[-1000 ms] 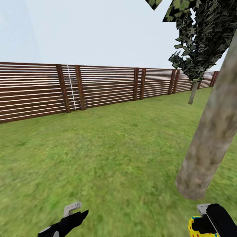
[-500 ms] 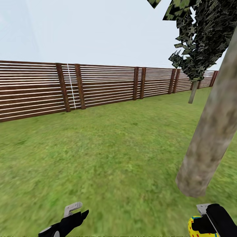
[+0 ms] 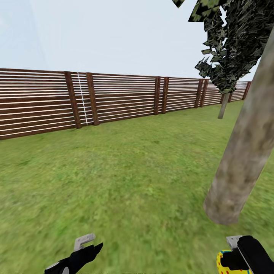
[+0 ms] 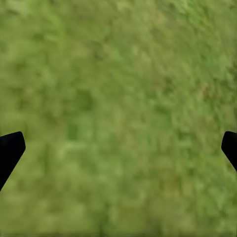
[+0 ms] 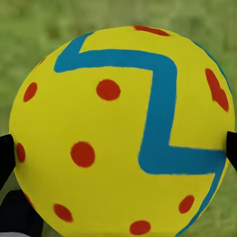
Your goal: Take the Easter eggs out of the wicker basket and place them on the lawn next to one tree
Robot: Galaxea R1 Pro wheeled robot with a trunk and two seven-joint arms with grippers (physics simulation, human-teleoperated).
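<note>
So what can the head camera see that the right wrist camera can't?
The head view has the brown slatted wooden fence, the thick grey-brown tree trunk and the empty left hand. The right wrist view gives the close-up of the blue zigzag and red dots. Both share the green grass lawn and the yellow Easter egg held in the right hand.

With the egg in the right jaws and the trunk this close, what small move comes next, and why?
Probably lower the right gripper toward the lawn beside the tree and release. The Easter egg sits clamped between its jaws, the trunk base just ahead.
</note>
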